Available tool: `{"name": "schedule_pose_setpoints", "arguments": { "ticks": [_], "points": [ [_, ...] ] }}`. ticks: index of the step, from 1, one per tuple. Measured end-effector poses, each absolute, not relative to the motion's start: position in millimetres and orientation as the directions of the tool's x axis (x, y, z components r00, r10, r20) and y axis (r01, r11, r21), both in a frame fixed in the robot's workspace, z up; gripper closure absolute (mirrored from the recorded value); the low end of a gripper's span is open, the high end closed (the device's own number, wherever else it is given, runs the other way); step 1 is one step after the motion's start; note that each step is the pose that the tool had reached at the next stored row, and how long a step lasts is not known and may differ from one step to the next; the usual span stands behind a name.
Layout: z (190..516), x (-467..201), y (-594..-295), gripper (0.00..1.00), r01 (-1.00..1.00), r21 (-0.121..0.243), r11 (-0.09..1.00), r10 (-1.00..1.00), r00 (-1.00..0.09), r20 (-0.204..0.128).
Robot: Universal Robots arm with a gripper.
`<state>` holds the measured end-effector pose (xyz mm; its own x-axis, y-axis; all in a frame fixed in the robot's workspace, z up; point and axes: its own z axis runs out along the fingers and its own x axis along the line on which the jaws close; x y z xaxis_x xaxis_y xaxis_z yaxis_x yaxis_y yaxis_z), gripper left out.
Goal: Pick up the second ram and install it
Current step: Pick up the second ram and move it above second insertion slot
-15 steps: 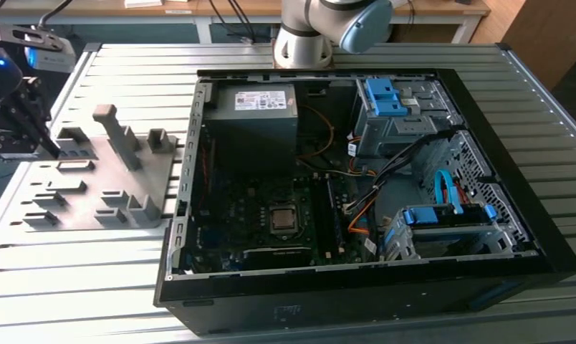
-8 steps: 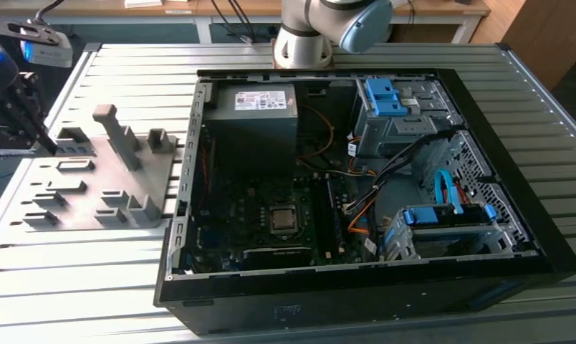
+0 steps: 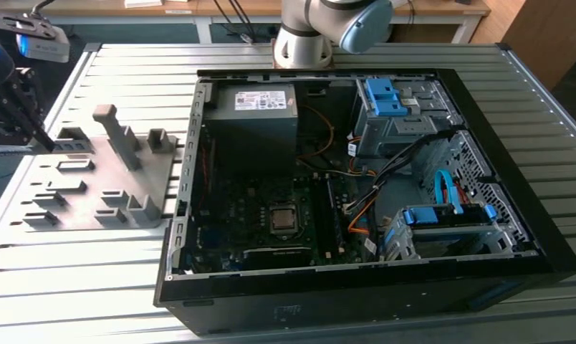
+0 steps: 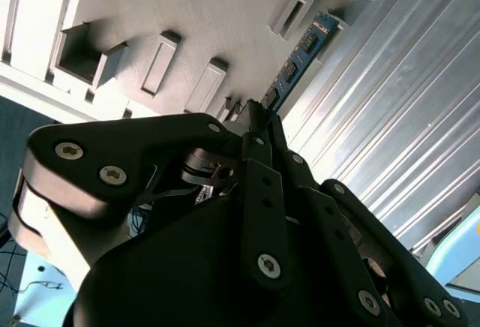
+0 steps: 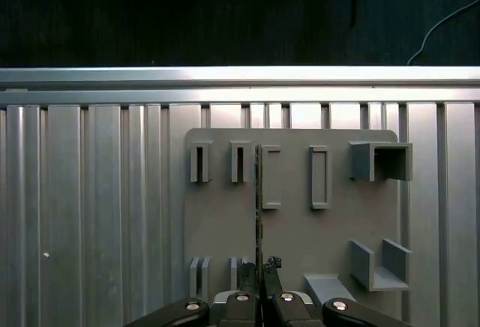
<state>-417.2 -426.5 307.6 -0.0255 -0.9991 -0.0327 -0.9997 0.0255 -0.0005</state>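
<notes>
My pincer (image 4: pixel 255 113) is shut tight on the second ram (image 4: pixel 296 61), holding it over the gray holder (image 5: pixel 292 237) on the desk (image 5: pixel 90 207).

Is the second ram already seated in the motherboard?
No, in the second wrist view the second ram is clamped in the gripper over the gray holder plate.

With the ram (image 4: pixel 295 60) in your jaws, tall blocks (image 3: pixel 112 133) stand between you and the case (image 3: pixel 365 298); its side wall rises just beyond them, and cables (image 3: pixel 395 168) crowd inside.
</notes>
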Motion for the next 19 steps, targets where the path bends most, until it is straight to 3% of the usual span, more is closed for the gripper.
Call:
{"name": "schedule_pose_setpoints", "arguments": {
  "ticks": [19],
  "points": [
    [329,-417,-427,0.86,-1.0,0.0,0.026,-0.999,-0.026,-0.035]
  ]
}}
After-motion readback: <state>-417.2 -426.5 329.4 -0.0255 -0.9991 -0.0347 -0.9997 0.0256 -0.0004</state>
